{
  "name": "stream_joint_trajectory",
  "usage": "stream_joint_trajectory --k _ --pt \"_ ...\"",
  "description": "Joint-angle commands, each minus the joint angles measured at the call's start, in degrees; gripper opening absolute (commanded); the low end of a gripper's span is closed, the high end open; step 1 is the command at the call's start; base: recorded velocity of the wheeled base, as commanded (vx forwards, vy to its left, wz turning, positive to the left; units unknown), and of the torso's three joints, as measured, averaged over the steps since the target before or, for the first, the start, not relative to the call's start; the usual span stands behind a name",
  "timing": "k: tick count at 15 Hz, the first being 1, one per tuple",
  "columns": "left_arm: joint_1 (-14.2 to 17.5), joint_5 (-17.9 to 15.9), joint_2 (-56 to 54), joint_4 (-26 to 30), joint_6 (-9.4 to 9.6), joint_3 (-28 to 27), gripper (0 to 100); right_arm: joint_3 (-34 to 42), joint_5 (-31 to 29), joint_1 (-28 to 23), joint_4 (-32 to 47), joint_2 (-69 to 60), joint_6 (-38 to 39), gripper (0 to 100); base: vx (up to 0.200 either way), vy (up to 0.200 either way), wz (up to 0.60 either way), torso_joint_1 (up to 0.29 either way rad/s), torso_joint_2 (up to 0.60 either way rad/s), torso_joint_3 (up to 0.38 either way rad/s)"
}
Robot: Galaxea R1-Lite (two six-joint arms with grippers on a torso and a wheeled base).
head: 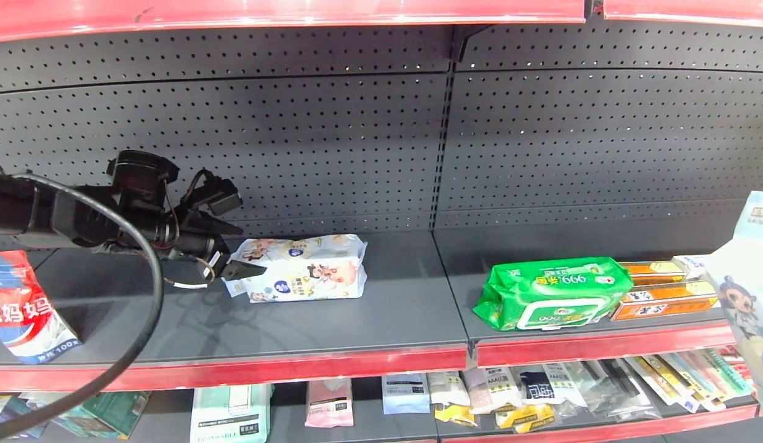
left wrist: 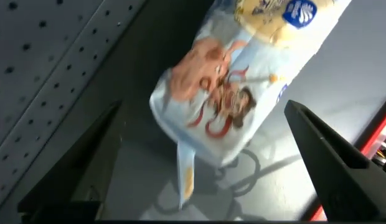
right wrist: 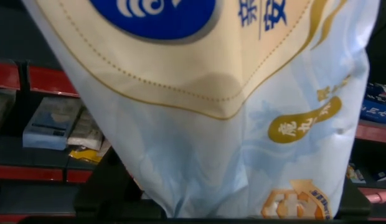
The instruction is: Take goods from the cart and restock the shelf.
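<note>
1. The second pack (head: pixel 747 289) is cut off at the shelf's (head: pixel 357 320) right end. It hangs in the air, clamped in the right hand (right wrist: pixel 233 208), which it mostly hides.
2. The red bag (head: pixel 24 307) is cut off at the left end.
3. The left hand (head: pixel 251 250) gapes wide, holding nothing, with a finger on either side of the pack's (head: pixel 307 267) left end. That pack lies mid-shelf.
4. Counts: two pale packs, one green pack (head: pixel 551 292), two orange boxes (head: pixel 664 299), one red bag.

The pale blue pack (head: pixel 751 289) I carry runs off the head view's right edge, the red-and-white bag (head: pixel 21 311) off its left. From my left wrist, the cartoon-printed pack (left wrist: pixel 230 99) is blurred, its far end cropped.
</note>
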Motion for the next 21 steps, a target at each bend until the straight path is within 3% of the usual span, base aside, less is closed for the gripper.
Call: stream_joint_trajectory --k 1,5,15,16,19,21 --pt "-0.79 -0.01 1.82 0.04 0.0 -1.27 100 0.09 -0.02 -0.02 -0.02 0.28 -0.03 0 0.0 0.0 0.0 0.0 0.0 0.0" --pt "-2.02 -0.01 4.02 0.48 0.0 -3.82 100 0.01 -0.11 -0.02 -0.02 0.28 -0.03 0 0.0 0.0 0.0 0.0 0.0 0.0" --pt "-4.04 -0.19 6.48 1.45 0.44 -3.9 100 -0.08 -0.46 -0.02 -0.02 0.54 -0.2 0 0.0 0.0 0.0 0.0 0.0 0.0" --pt "-3.95 -0.8 6.48 1.54 0.62 -3.55 0 -0.08 -0.46 -0.02 -0.02 0.54 -0.2 0 0.0 0.0 0.0 0.0 0.0 0.0" --pt "-3.95 -0.89 5.87 2.59 1.23 -3.29 0 -0.08 -0.46 -0.02 -0.02 0.63 -0.2 0 0.0 0.0 0.0 0.0 0.0 0.0" --pt "-3.86 -1.07 2.53 9.53 2.02 -3.11 0 -0.08 -0.46 -0.02 -0.02 0.72 -0.2 0 0.0 0.0 0.0 0.0 0.0 0.0"
